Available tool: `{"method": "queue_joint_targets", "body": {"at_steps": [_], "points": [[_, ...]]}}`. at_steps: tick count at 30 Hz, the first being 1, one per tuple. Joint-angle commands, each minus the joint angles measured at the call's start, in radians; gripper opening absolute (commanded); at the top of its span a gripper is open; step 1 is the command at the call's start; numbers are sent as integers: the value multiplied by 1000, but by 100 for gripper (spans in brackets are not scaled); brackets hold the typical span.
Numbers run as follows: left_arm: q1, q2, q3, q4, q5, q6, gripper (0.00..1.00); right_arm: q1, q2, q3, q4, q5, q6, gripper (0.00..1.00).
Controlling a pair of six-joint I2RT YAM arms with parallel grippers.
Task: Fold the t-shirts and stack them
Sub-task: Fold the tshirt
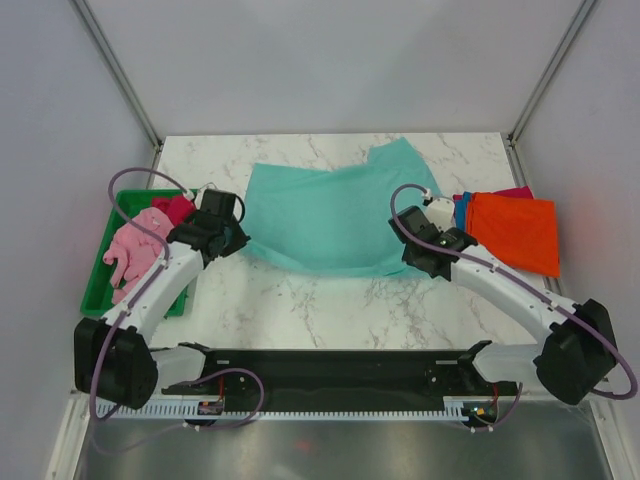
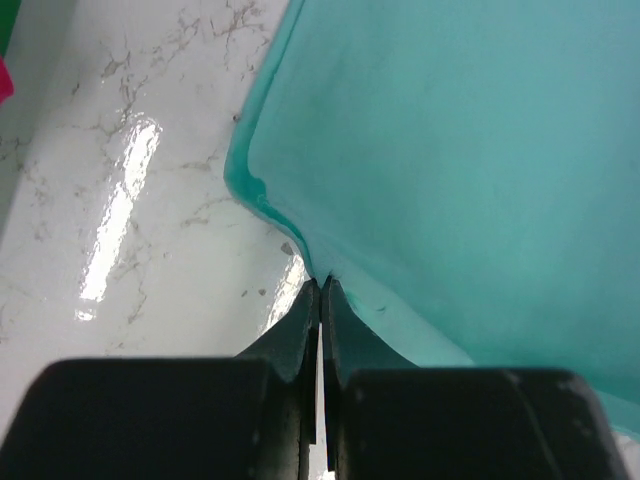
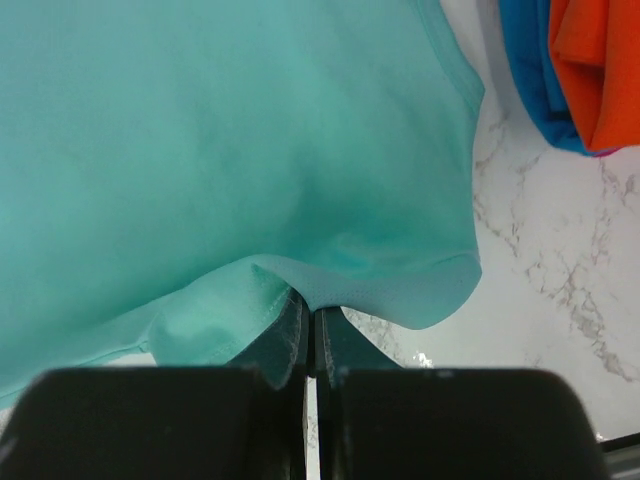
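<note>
as arms (image 1: pixel 165 285) bend inward, left gripper (image 2: pixel 320 284), right gripper (image 3: pixel 312 312) pinch teal t-shirt (image 1: pixel 330 215)

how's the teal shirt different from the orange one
The teal t-shirt is spread wide mid-table; the orange t-shirt is folded smaller at the right. The teal one lies alone, the orange one tops a stack over blue cloth. The left pincer and right pincer each pinch the teal one's near edge; nothing touches the orange one. Both are plain, single-colour cloth.
</note>
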Motion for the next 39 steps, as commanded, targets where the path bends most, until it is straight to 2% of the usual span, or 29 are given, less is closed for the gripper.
{"method": "queue_joint_targets", "body": {"at_steps": [1, 8, 14, 31, 32, 34, 37, 38, 39], "points": [[-1, 86, 85, -2, -70, 67, 2, -75, 54, 90, 76, -40, -148, 0], [25, 266, 205, -2, -86, 90, 2, -199, 196, 197, 125, -117, -249, 0], [75, 378, 276, -1, -78, 101, 2, -235, 304, 263, 148, -162, -277, 0], [96, 635, 455, -5, -31, 134, 2, -319, 542, 423, 156, -186, -335, 1], [98, 658, 480, -10, -26, 137, 2, -325, 551, 430, 156, -194, -337, 4], [99, 681, 515, -18, -12, 145, 3, -340, 583, 449, 155, -209, -345, 20], [107, 726, 591, -48, 66, 171, 28, -366, 631, 510, 147, -229, -371, 54], [108, 743, 630, -73, 75, 177, 47, -382, 646, 569, 141, -229, -378, 64], [108, 767, 671, -134, 80, 188, 55, -399, 678, 611, 133, -249, -389, 74]]}}
